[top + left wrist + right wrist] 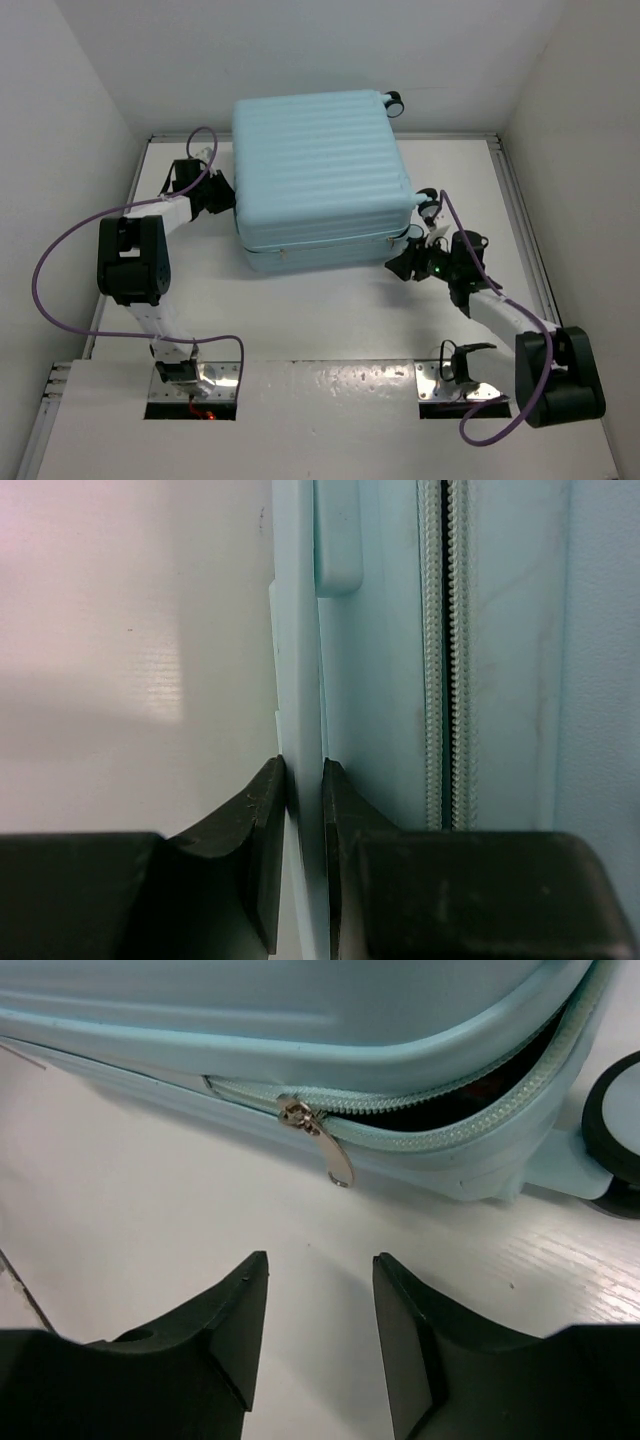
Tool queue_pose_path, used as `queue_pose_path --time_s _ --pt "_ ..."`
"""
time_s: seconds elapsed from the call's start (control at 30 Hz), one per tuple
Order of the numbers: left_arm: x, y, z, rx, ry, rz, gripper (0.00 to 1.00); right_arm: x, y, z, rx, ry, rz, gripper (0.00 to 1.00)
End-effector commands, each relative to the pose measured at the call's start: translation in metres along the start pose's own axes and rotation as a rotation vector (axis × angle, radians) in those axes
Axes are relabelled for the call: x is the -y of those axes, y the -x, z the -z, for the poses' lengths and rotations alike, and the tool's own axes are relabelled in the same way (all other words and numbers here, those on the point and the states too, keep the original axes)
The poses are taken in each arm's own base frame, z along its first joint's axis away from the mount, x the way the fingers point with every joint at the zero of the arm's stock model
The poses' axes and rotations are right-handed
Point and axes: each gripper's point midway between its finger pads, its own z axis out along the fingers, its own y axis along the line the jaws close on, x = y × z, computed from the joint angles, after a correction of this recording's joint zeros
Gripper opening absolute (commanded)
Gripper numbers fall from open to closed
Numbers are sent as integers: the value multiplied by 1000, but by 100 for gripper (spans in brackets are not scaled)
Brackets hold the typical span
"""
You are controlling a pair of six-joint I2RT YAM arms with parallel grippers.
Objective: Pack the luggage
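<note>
Pictured: the luggage point(322, 180) laid flat on the bench point(330, 325), a thin edge on its left side pinched by the left fingers point(262, 830). The right fingers point(225, 1320) are spread just short of the zipper pull point(318, 1142), beside the luggage's wheel point(615, 1125). The small tab could be missed, or the shell shoved. Open bench is seen in front of the luggage and on either side.

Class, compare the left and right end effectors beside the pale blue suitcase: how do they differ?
The left end effector is closed on a thin edge of the pale aqua-blue ribbed hard-shell suitcase; the right end effector is open and empty. The left sits at the suitcase's left side, the right at its near right corner, facing the silver zip pull. Both are black.
</note>
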Motion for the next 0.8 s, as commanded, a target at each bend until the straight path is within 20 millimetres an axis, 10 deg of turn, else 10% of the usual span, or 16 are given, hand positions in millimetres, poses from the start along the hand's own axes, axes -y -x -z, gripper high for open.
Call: queue_pose_path --time_s 0.0,0.5,0.77 --pt "-36 -68 13 -219 120 79 0 -5 33 -9 130 24 41 46" --pt "-39 -73 11 -228 122 73 0 -3 49 -26 216 22 91 45" --pt "-37 -75 8 -232 117 66 0 -4 57 -29 253 0 125 18"
